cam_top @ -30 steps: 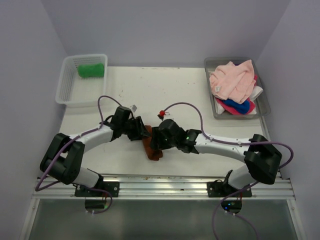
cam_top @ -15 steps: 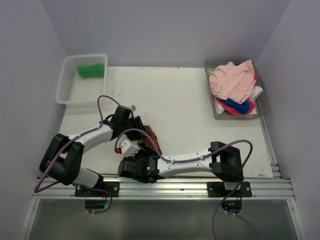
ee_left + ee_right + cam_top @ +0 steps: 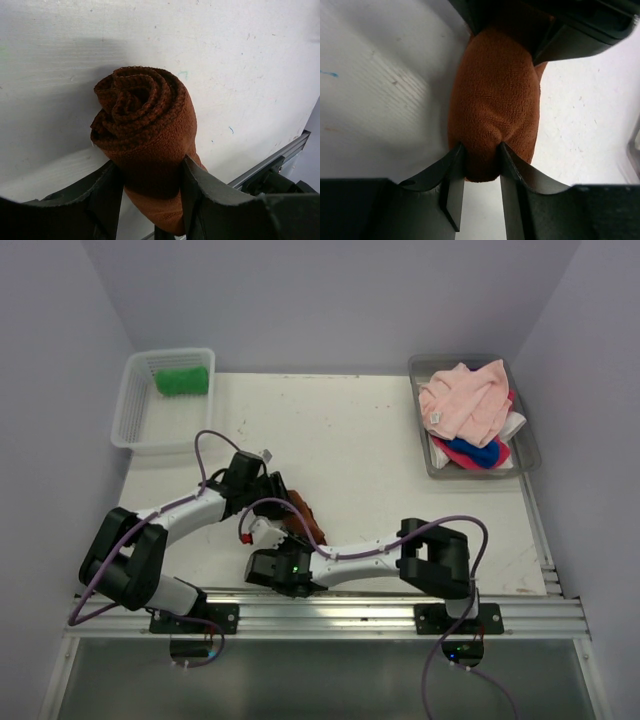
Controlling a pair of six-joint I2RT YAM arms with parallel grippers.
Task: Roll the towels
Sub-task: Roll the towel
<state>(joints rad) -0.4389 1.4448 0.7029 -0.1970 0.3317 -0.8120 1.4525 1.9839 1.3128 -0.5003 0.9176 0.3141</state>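
A rust brown towel (image 3: 308, 516), rolled into a tight cylinder, sits near the table's front left between both grippers. My left gripper (image 3: 282, 502) is shut on the roll's middle; in the left wrist view (image 3: 149, 175) the spiral end of the towel (image 3: 142, 112) faces the camera. My right arm reaches across from the right, and its gripper (image 3: 291, 538) pinches the roll's near end, as the right wrist view (image 3: 481, 160) shows on the towel (image 3: 495, 100). A green towel (image 3: 182, 380) lies rolled in the white basket. Pink (image 3: 465, 398), blue (image 3: 470, 452) and white (image 3: 515, 426) towels lie in the grey tray.
The white mesh basket (image 3: 135, 420) stands at the back left. The clear grey tray (image 3: 525, 455) stands at the back right. The aluminium rail (image 3: 330, 610) runs along the near table edge, close under my right forearm.
My right arm has swung from the towel's right side round to its near side and closed on the roll's near end. The left gripper has kept its hold.
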